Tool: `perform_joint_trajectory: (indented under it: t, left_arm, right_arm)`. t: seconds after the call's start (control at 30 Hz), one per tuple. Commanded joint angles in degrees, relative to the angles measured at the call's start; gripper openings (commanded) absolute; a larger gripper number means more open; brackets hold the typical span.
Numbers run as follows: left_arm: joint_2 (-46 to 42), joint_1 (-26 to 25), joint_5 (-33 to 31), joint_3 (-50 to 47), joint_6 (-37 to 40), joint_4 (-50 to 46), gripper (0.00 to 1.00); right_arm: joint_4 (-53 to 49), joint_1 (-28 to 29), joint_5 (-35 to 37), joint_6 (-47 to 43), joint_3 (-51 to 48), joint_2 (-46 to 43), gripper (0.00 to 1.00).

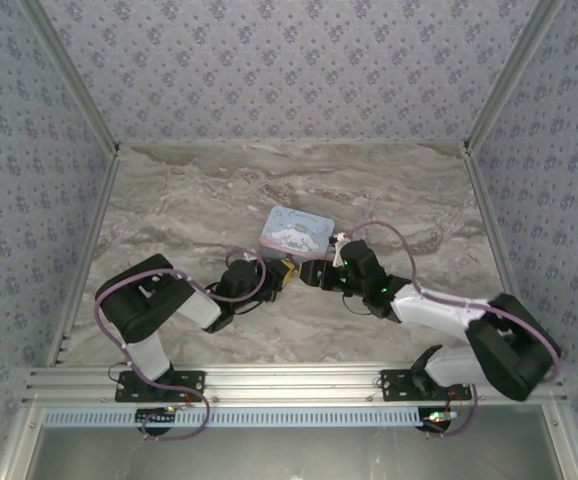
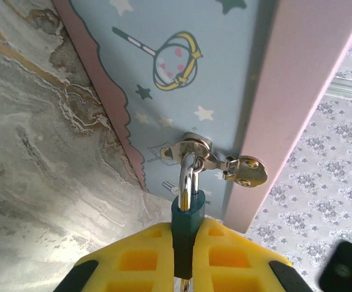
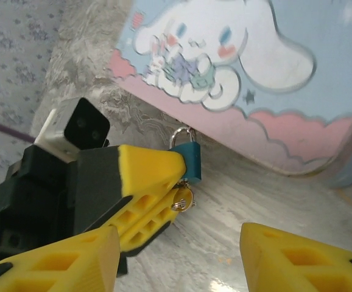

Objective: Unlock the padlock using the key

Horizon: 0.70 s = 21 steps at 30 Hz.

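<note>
The left gripper (image 2: 187, 226) is clamped on the padlock (image 2: 188, 210). Its yellow fingers (image 2: 139, 258) press the small blue body from both sides, and the body stands edge-on between them. The silvery shackle (image 2: 188, 176) rises from the body and passes through the metal hasp (image 2: 225, 164) on the front of the pale blue tin (image 2: 212, 61), which lies flat on the marble table (image 1: 189, 200).

In the right wrist view, the key (image 3: 182, 198) shows as a small silvery head just under the padlock, against the left gripper's fingertips. The right gripper (image 3: 179, 237) is spread wide and holds nothing. It points at the key from close by without touching it.

From above, the left arm (image 1: 144, 305) is folded at the elbow, with its forearm reaching right. The right arm (image 1: 439, 310) stretches low and leftward, so the two grippers meet nose to nose just in front of the tin.
</note>
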Motion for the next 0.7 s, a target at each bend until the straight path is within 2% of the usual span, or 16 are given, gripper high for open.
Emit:
perform_joint_trajectory:
  t: [0.0,0.1,0.2,0.27,0.37,0.5,0.67]
  left_arm:
    - [-2.81,-0.07,-0.52,0.76,1.87,-0.97,0.06]
    - [-3.46,-0.04,-0.10,1.29,2.11,-2.07,0.06]
    - [-3.48,-0.05,0.29,1.82,2.15,-2.34,0.06]
    - [-3.48,-0.04,0.49,2.03,2.15,-2.25,0.06]
    - [-3.58,0.00,0.60,2.03,1.89,-2.25,0.06]
    - [-3.66,-0.03,0.67,2.08,1.54,-2.00,0.06]
    - [-3.57,-0.03,1.19,2.39,1.36,-1.92,0.06]
  right_arm:
    - [-7.47,0.96,7.59,-17.40,-0.77,-7.06,0.58]
    - [-7.13,1.95,11.02,-28.15,-2.27,-12.96,0.63]
    - [-5.99,3.11,11.88,-38.15,-3.30,-17.11,0.64]
    - [-4.56,5.15,11.49,-46.40,-4.31,-19.25,0.65]
    - [-3.39,9.73,14.81,-59.61,-5.97,-21.05,0.66]
    - [-2.93,14.02,21.92,-71.16,-6.65,-19.48,0.67]
    - [2.09,17.29,31.29,-79.69,-6.50,-10.64,0.66]
